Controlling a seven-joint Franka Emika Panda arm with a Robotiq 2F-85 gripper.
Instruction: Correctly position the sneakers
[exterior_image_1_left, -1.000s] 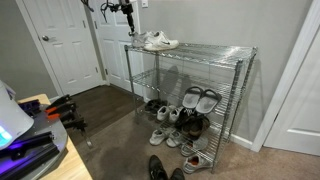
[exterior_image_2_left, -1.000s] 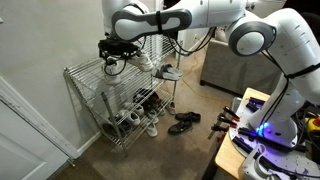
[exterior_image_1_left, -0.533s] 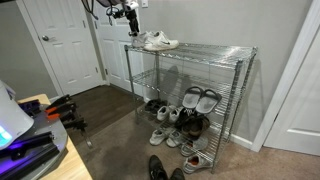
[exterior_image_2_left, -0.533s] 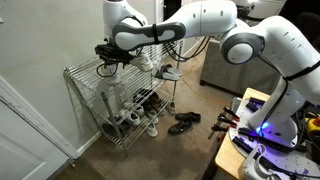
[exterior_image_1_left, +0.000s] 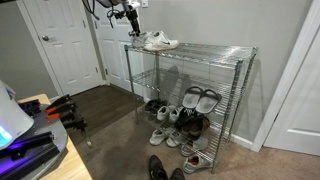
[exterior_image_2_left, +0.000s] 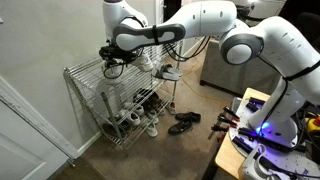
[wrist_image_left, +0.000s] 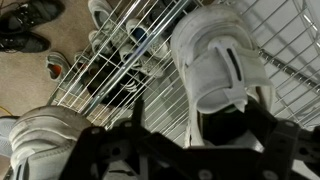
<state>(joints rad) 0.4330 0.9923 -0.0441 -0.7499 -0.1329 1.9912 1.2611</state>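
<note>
Exterior view, facing the rack. A wire rack (exterior_image_1_left: 215, 50) stands against a grey wall. White panelled doors (exterior_image_1_left: 65, 45) are to its left and the floor (exterior_image_1_left: 110, 105) by them is dark wood. The sneakers (exterior_image_1_left: 158, 41) sit side by side at the left end of the top shelf. The gripper (exterior_image_1_left: 128, 18) is down at the heel of the left one. Its jaws are open. Grey slip-ons (exterior_image_1_left: 200, 98) and more shoes fill the lower shelves. A pair of black shoes (exterior_image_1_left: 158, 168) lies on the floor in front of the rack.

Exterior view, from the side. The rack (exterior_image_2_left: 85, 80) is against the wall beside a white door. The white arm reaches in from the right, and the gripper (exterior_image_2_left: 108, 52) is over the rack top. The sneakers (exterior_image_2_left: 170, 73) lie at the left end of the top shelf. The black shoes (exterior_image_2_left: 182, 123) rest on the floor to the right of the rack.

Wrist view. One sneaker (wrist_image_left: 215, 65) lies on the shelf wires at upper right, laces up. The other sneaker (wrist_image_left: 40, 140) is at the lower left edge. Dark gripper parts (wrist_image_left: 170, 150) cross the bottom of the picture. The fingers are apart. Nothing is seen held. Shoes on the lower shelves show through the wires. The black shoes (wrist_image_left: 25, 25) are at the top left, on the floor.
</note>
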